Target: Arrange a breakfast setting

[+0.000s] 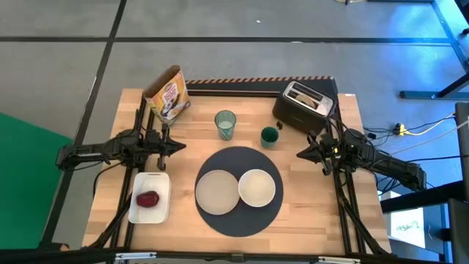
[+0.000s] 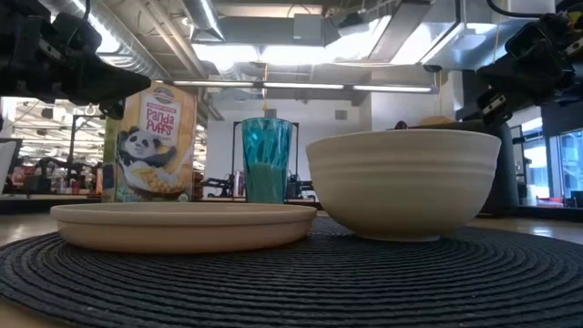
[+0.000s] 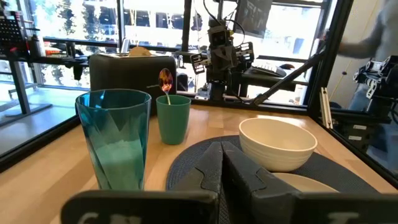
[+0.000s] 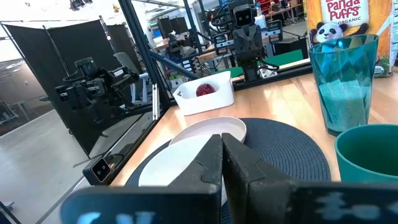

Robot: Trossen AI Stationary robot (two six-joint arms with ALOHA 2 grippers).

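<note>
A round dark-grey mat (image 1: pixel 238 158) lies at the table's middle near side. On it rest a beige plate (image 1: pixel 217 191) at the left and a white bowl (image 1: pixel 256 188) at the right. A pale-green tumbler (image 1: pixel 225 125) and a small dark-green cup (image 1: pixel 269 136) stand just beyond the mat; a small spoon (image 3: pixel 165 79) sticks up out of the cup (image 3: pixel 173 118). My left gripper (image 1: pixel 179 147) is shut and empty, left of the mat. My right gripper (image 1: pixel 302 154) is shut and empty, right of the mat.
A cereal box (image 1: pixel 168 94) stands at the far left and a black toaster (image 1: pixel 304 103) at the far right. A white rectangular dish (image 1: pixel 150 198) holding a red fruit sits near the left front. Bare wood lies between the mat and both arms.
</note>
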